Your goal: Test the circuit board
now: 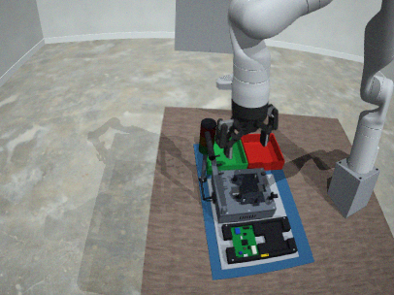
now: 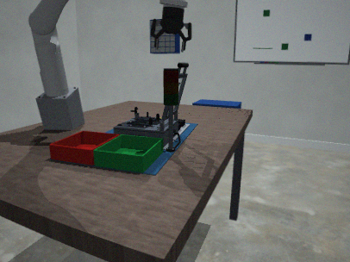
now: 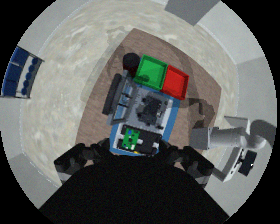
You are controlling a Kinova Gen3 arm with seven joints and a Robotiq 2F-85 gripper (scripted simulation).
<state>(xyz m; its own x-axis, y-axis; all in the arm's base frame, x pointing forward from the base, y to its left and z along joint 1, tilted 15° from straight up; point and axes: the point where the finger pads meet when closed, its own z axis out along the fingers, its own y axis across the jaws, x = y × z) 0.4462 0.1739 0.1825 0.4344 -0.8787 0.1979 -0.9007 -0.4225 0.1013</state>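
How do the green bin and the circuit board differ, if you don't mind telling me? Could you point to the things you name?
The green bin (image 1: 236,165) (image 2: 118,159) (image 3: 151,73) is an open, walled box, while the circuit board (image 1: 244,248) (image 3: 127,141) is a flat piece carrying small parts. The bin stands beside the red bin (image 1: 278,165) (image 2: 71,152) (image 3: 176,83); the board lies in the black tray (image 1: 276,235) (image 3: 147,145). Both are green.

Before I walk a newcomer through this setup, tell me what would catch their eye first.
Most likely the red bin and green bin, side by side on the table. Above the table hangs the open gripper. Then the bright green circuit board, lying in its black tray beside the tester.
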